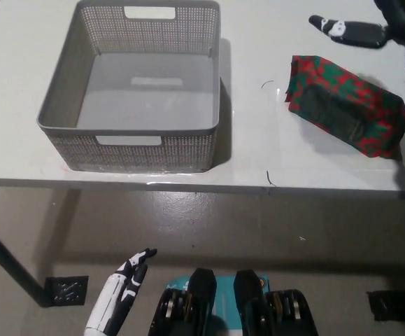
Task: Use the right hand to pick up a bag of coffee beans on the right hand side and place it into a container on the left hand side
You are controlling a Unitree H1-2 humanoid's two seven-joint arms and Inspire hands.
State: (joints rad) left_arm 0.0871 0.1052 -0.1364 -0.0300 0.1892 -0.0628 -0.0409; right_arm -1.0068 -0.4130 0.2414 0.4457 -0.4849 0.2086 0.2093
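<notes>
The bag of coffee beans (pixel 345 105), wrapped in red and green, lies on its side at the right of the white table (pixel 251 150). My black right hand (pixel 359 31) hovers at the top right, just beyond the bag's far edge, open and holding nothing; much of it is cut off by the picture's edge. The container is a grey mesh basket (pixel 143 148) standing empty on the left of the table. My white left hand (pixel 122 297) rests low at the bottom left, below the table's edge, open with straight fingers.
The table's front edge runs across the middle of the picture, with floor below it. A dark table leg (pixel 3 260) slants at the lower left. A gap of bare tabletop separates basket and bag.
</notes>
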